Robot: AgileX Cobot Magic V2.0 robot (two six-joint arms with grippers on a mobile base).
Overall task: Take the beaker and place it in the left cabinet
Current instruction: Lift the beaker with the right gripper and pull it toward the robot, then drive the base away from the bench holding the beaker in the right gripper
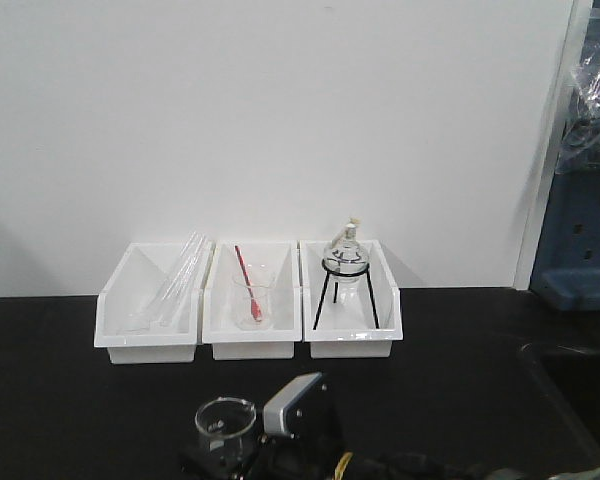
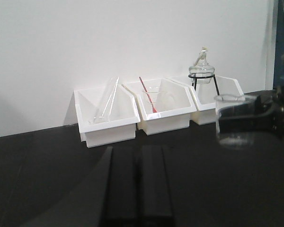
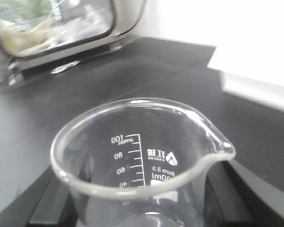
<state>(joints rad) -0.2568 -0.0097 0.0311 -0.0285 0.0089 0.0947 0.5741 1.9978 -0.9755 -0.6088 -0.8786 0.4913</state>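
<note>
The clear glass beaker [image 1: 225, 422], marked up to 100 ml, is held upright at the near edge of the black bench. My right gripper [image 3: 142, 208] is shut on it, with a black finger on each side of its wall [image 3: 142, 161]. The beaker also shows at the right of the left wrist view [image 2: 233, 120], with the right arm dark behind it. My left gripper [image 2: 137, 184] is well above the bench, its two black fingers together and empty. A silver-framed, glass-fronted cabinet [image 3: 52, 23] stands at the far end of the bench in the right wrist view.
Three white bins stand along the wall. The left bin [image 1: 148, 300] holds test tubes, the middle bin [image 1: 252, 300] holds a glass and a red-tipped rod, and the right bin [image 1: 350, 305] holds a flask on a black tripod. Blue equipment [image 1: 585, 230] stands at far right.
</note>
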